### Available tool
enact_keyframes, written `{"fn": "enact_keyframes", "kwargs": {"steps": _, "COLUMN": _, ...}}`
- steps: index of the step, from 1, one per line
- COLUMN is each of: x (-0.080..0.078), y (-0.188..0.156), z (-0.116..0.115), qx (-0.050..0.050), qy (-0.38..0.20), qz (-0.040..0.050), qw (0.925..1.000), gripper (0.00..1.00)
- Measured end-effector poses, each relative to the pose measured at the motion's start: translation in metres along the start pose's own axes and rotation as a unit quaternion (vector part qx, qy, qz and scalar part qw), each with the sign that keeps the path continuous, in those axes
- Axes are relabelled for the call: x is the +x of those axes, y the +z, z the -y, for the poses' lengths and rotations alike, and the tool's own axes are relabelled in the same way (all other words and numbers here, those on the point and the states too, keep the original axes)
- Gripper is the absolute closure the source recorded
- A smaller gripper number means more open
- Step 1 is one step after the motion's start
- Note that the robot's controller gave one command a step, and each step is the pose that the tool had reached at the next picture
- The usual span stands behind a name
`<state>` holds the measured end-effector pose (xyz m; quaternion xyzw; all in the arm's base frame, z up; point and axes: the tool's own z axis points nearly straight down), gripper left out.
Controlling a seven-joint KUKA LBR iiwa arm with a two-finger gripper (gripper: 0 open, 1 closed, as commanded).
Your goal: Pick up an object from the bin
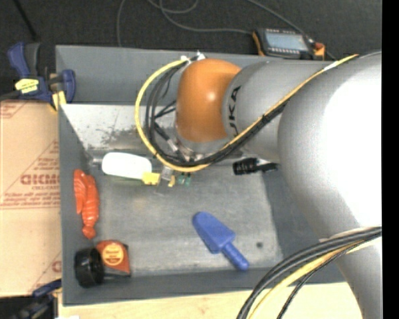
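Can't tell claw (169, 176) state: tucked under glossy orange cover (199, 102), upper centre, just beside smooth white oval lump (123, 165). Blue plastic scoop (218, 239) lower centre.

I read black letters "UKA" running up the grey casing of the arm (266, 98), just beside its orange cover (203, 102); whatever stands before them I cannot make out. The round label on the orange bottle in the bin's near left corner is unreadable.
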<state>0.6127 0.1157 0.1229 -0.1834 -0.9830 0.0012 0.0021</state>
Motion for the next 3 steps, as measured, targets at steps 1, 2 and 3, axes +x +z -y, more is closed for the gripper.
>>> {"fn": "enact_keyframes", "kwargs": {"steps": 1, "x": -0.035, "y": -0.029, "z": 0.009, "qx": -0.003, "qy": -0.018, "qz": 0.0049, "qw": 0.9998, "gripper": 1.00}}
{"fn": "enact_keyframes", "kwargs": {"steps": 2, "x": 0.000, "y": -0.072, "z": 0.017, "qx": 0.002, "qy": -0.013, "qz": -0.0014, "qw": 0.9999, "gripper": 1.00}}
{"fn": "enact_keyframes", "kwargs": {"steps": 3, "x": -0.025, "y": -0.148, "z": 0.010, "qx": -0.002, "qy": -0.023, "qz": 0.0028, "qw": 0.9997, "gripper": 1.00}}
